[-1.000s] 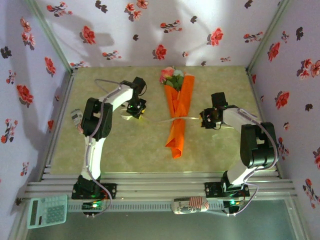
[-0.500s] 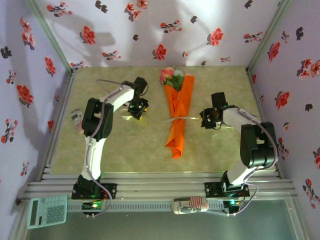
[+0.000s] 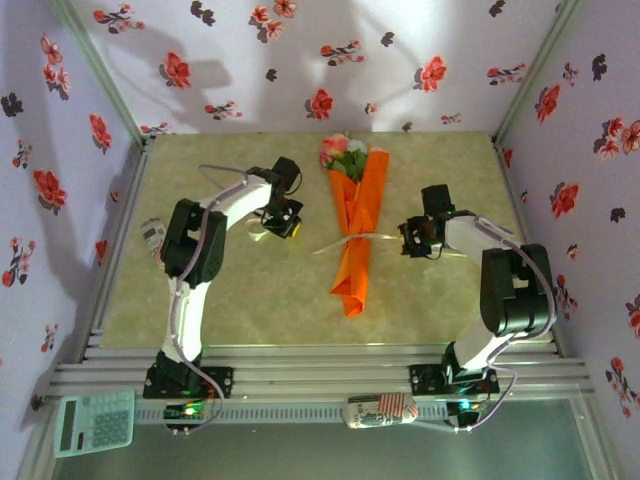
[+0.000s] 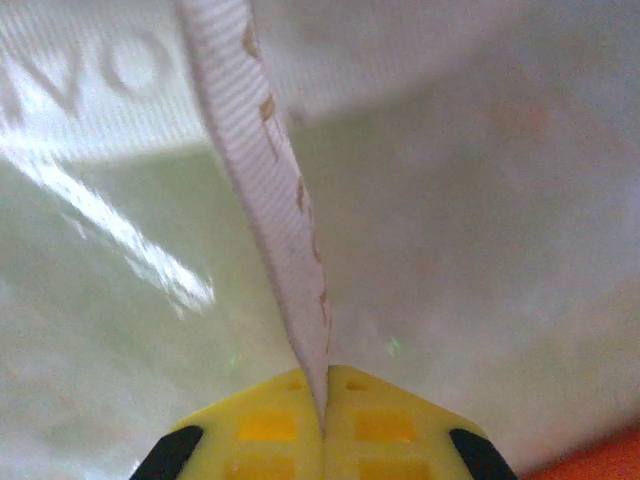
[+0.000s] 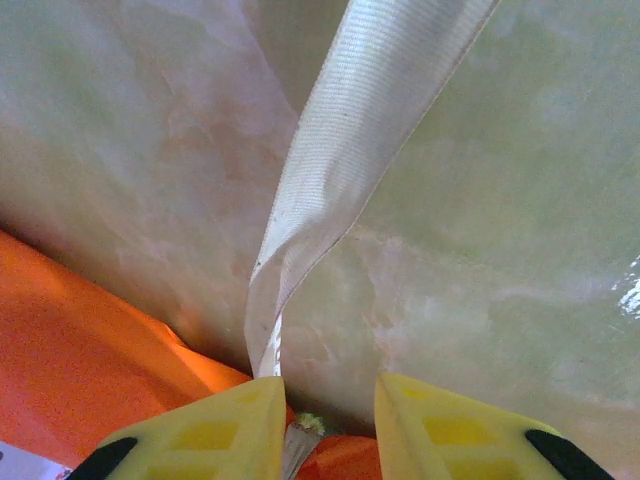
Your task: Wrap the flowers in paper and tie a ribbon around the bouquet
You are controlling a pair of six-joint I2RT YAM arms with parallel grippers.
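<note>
Though tiny from above, the ribbon [image 4: 270, 170] sits pinched in the left tool [image 4: 323, 405].

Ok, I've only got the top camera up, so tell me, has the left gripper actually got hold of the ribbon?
Observer: Yes. On the left wrist camera the left gripper is shut, with the ribbon pinched in the seam between its yellow fingers.
Operator: And the right one?
Observer: The right gripper stands open. The ribbon drops into the gap beside one finger, not pinched.
Operator: What's under it?
Observer: The orange paper, just past that finger.
</note>
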